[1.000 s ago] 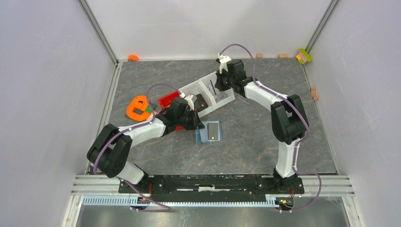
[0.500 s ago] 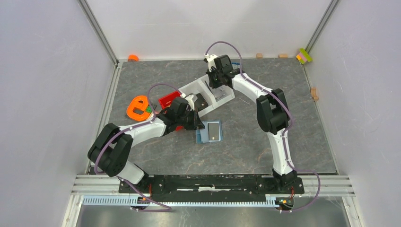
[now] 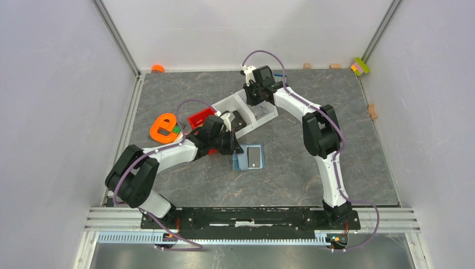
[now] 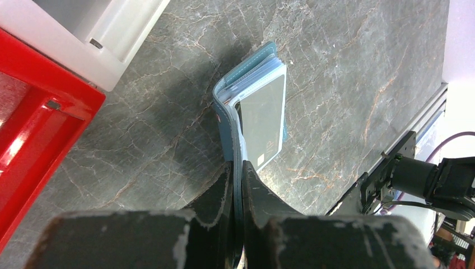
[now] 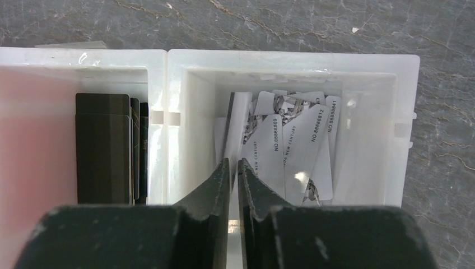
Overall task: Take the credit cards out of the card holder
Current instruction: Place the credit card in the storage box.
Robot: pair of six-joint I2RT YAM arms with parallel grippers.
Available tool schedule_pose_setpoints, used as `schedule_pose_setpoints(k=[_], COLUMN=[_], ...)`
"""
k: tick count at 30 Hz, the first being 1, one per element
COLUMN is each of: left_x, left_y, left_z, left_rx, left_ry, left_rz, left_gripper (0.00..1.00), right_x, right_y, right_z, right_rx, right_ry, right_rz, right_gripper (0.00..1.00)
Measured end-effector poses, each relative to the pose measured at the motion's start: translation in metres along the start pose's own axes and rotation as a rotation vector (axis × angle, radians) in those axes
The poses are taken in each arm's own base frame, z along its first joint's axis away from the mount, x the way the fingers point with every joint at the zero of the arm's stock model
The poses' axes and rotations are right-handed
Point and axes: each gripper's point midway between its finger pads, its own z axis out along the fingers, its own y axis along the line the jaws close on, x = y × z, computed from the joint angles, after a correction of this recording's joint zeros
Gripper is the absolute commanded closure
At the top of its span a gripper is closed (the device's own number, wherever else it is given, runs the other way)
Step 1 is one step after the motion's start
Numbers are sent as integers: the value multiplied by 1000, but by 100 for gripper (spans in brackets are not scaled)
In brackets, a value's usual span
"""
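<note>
Your white tray sits toward the far edge of the surface, about midway between its left and right edges. It has two compartments side by side. In the right wrist view, the left compartment holds a flat stack of dark cards. The right one holds a loose heap of pale credit cards printed with numbers. They overlap at angles, and one stands on its edge close to the dividing wall. A red bin stands just beside the tray, on the side toward the left edge.

Your right jaws hang over the right compartment, near the dividing wall. They are almost together, with only a thin slit between them, and you cannot tell whether they pinch the upright card's edge.

The card holder lies near the middle of the surface, on the near side of the tray. A card with a chip shows in its top sleeve. Your left jaws are clamped together on the holder's teal cover at its edge
</note>
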Motion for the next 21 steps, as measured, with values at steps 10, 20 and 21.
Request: schedule_pose_setpoints(k=[10,20,21], left_x=[-1,-1,-1], left_y=[-1,-1,-1], left_z=[0,0,0], left_rx=[2,1,0], left_ry=[-1,-1,-1], left_rz=[1,1,1], left_gripper=[98,98,98], right_x=[7,-6,-9], right_y=[-12,-11,-6], right_z=[-5,-67,-78], right_rx=[75,166,170], right_ry=[18,-46,-67], right_rz=[5,-13,-19], right_gripper=[64,59,57])
